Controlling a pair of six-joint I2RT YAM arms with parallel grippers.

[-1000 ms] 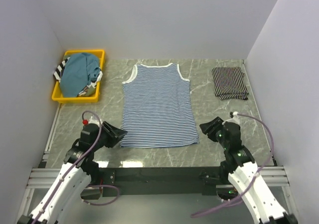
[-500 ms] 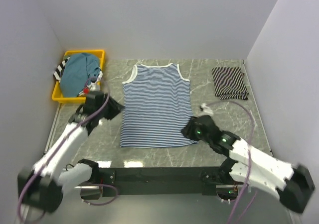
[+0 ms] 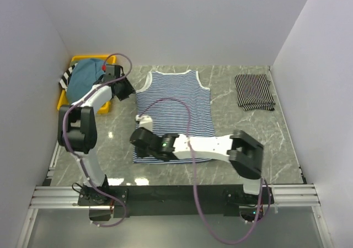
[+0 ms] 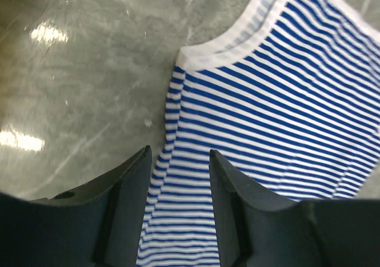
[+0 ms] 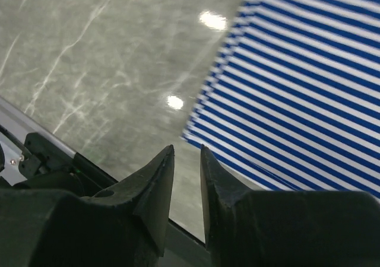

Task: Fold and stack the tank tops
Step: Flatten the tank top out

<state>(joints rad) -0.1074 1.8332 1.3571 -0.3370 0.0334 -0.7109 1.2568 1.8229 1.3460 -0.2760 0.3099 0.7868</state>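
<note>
A blue-and-white striped tank top [image 3: 175,116] lies flat in the middle of the table, neck to the back. My left gripper [image 3: 126,89] is open and low over its left side just below the armhole; in the left wrist view [image 4: 180,154] its fingers straddle the top's left edge [image 4: 172,118]. My right gripper [image 3: 139,139] reaches across to the hem's left corner; in the right wrist view [image 5: 187,150] its jaws stand slightly apart and empty, the corner [image 5: 193,135] just ahead. A folded black striped tank top [image 3: 253,92] lies back right.
A yellow bin [image 3: 62,103] stands at the back left holding a teal top [image 3: 85,76] and a striped one [image 3: 65,78]. The right arm lies across the hem of the flat top. White walls close in three sides; the metal rail runs along the near edge.
Both arms have swung out from the near edge. The left gripper went far back to the top's left armhole. The right gripper crossed left to the hem's left corner.
</note>
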